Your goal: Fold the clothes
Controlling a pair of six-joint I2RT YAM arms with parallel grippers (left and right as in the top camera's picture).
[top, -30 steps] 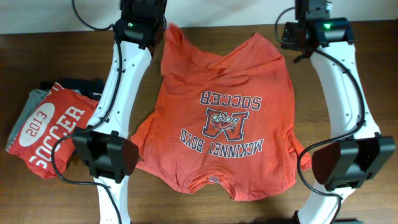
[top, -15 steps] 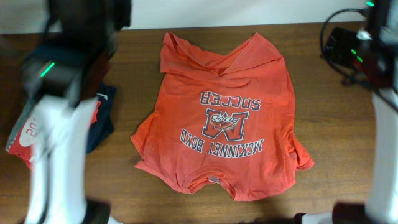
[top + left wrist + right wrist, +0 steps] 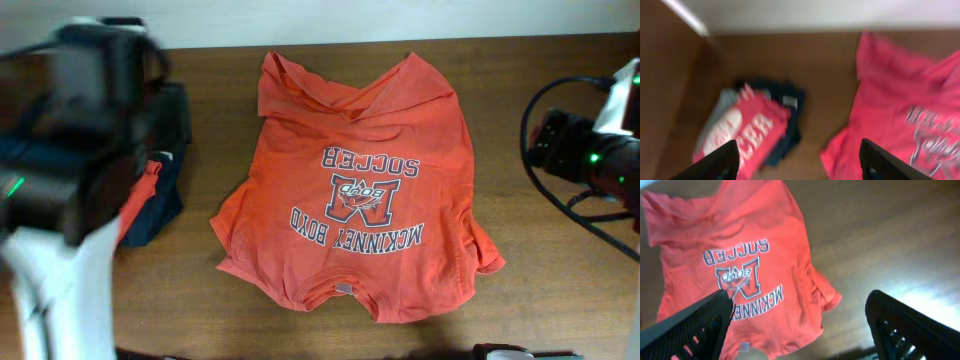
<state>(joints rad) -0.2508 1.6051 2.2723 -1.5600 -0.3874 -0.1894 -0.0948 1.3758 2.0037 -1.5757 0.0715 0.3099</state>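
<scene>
While the left gripper and the right gripper are both hanging above the brown wooden bench with jaws spread wide and empty, the large orange-red short-sleeved T-shirt is lying print-up, rumpled and unfolded, at the bench's middle.

In the overhead view the left arm is a blurred mass hiding most of the folded pile; only a dark edge and a red sliver show. The right arm is cut by the right edge. The left wrist view is soft throughout: the T-shirt runs off its right side, its print unreadable. The left gripper and right gripper show only finger stubs at the bottom edges. The neck tag seems too small to read.
</scene>
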